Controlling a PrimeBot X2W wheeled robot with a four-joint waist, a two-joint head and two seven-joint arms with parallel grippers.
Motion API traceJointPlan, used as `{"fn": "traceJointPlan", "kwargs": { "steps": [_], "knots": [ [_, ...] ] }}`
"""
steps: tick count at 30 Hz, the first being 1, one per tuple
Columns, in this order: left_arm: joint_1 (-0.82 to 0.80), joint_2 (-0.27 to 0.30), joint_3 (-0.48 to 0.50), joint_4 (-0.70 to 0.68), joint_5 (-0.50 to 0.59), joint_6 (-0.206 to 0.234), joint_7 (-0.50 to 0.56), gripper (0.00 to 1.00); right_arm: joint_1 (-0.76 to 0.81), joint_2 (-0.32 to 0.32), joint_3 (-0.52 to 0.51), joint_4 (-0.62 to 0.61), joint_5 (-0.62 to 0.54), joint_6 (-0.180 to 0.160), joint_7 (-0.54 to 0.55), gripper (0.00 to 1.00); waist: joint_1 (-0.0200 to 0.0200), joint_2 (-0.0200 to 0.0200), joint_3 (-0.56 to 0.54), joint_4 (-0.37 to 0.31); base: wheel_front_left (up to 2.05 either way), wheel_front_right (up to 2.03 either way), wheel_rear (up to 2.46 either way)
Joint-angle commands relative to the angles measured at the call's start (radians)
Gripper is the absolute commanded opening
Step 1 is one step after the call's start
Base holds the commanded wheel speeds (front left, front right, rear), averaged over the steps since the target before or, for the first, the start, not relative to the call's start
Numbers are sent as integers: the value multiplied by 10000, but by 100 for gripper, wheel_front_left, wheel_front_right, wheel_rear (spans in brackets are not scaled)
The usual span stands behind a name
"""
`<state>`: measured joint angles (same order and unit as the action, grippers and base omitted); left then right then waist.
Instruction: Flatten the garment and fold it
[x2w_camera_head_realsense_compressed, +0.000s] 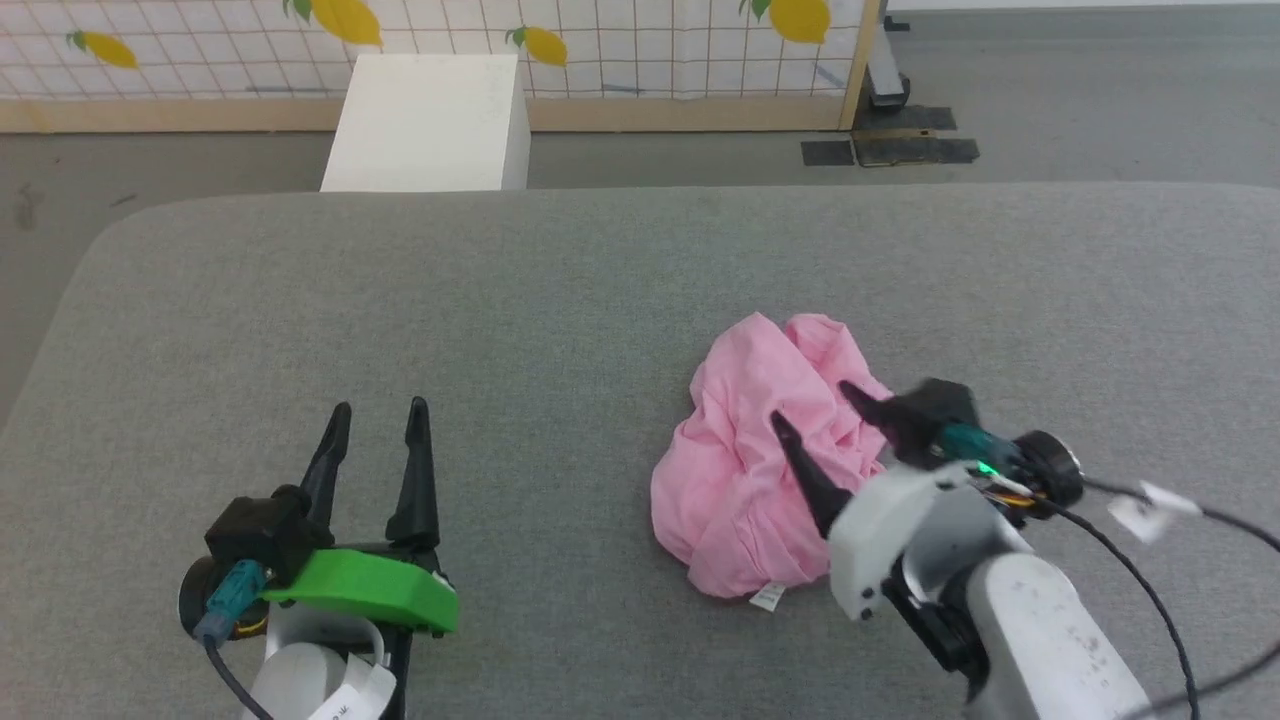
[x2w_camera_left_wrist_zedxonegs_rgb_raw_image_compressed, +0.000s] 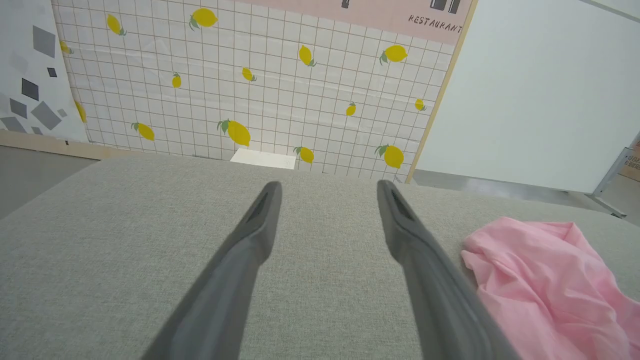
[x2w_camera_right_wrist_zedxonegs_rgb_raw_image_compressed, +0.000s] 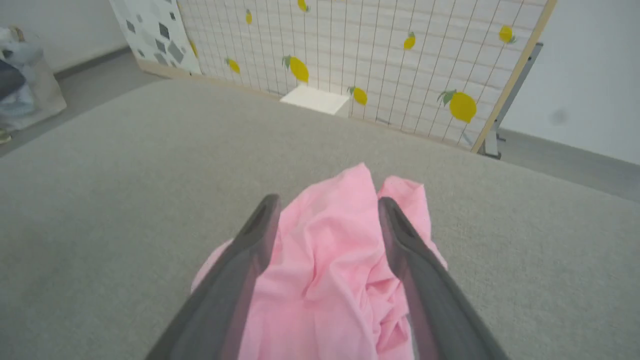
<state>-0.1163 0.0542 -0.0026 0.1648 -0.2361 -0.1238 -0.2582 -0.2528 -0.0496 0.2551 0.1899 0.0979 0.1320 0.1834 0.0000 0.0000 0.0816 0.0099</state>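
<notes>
The garment (x2w_camera_head_realsense_compressed: 745, 455) is a crumpled heap of light pink cloth on the grey padded table (x2w_camera_head_realsense_compressed: 560, 300), right of the middle, with a small white label (x2w_camera_head_realsense_compressed: 768, 597) at its near edge. My right gripper (x2w_camera_head_realsense_compressed: 808, 400) hangs open just above the heap, fingers spread over its right half with no cloth between them. Through the right wrist view the pink garment (x2w_camera_right_wrist_zedxonegs_rgb_raw_image_compressed: 325, 260) lies between and below the two dark fingers (x2w_camera_right_wrist_zedxonegs_rgb_raw_image_compressed: 250, 250). My left gripper (x2w_camera_head_realsense_compressed: 378, 408) stands open over bare table at the lower left, well apart from the cloth. The garment (x2w_camera_left_wrist_zedxonegs_rgb_raw_image_compressed: 545, 280) lies at the right of the left wrist view.
A white box (x2w_camera_head_realsense_compressed: 430, 120) stands on the floor beyond the table's far edge, before a lemon-print grid screen (x2w_camera_head_realsense_compressed: 600, 50). The table's rounded far-left corner (x2w_camera_head_realsense_compressed: 110, 235) drops to grey floor. A black cable (x2w_camera_head_realsense_compressed: 1150, 590) trails from my right wrist.
</notes>
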Motion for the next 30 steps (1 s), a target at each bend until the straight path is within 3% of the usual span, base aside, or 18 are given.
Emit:
{"fn": "traceJointPlan", "kwargs": {
  "steps": [1, 8, 11, 13, 14, 19, 30],
  "knots": [
    [-195, -37, -49, 29, -88, -68, -36, 100, -380, -7, 151, 255, 4, -13, 642, 100, 0, 0, 154, 171, 0, 0, 0],
    [-370, -38, -251, 52, -241, -68, -36, 100, -1598, -7, 964, 1533, -169, -13, 3767, 100, 0, 0, 561, 603, 0, 0, 0],
    [-423, -38, -285, 65, -284, -68, -36, 100, -1874, -7, 1169, 1827, -171, -13, 4545, 100, 0, 0, 686, 757, 0, 0, 0],
    [-444, -38, -284, 83, -301, -69, -36, 100, -1988, -7, 1233, 1986, -223, -13, 4973, 43, 0, 0, 728, 825, 0, 0, 0],
    [-446, -38, -284, 94, -312, -69, -36, 100, -2037, -7, 1283, 1982, -206, -13, 5065, 0, 0, 0, 734, 853, 0, 0, 0],
    [-412, -39, -285, 162, -318, -69, -36, 100, -2142, -7, 1396, 1587, -6, -13, 4419, 0, 0, 0, 651, 917, 0, 0, 0],
    [-293, -39, 6, 152, -168, -58, -36, 100, -2702, -6, 1493, -730, 1891, -13, 568, 0, 0, 0, 230, 537, 0, 0, 0]
  ]
}}
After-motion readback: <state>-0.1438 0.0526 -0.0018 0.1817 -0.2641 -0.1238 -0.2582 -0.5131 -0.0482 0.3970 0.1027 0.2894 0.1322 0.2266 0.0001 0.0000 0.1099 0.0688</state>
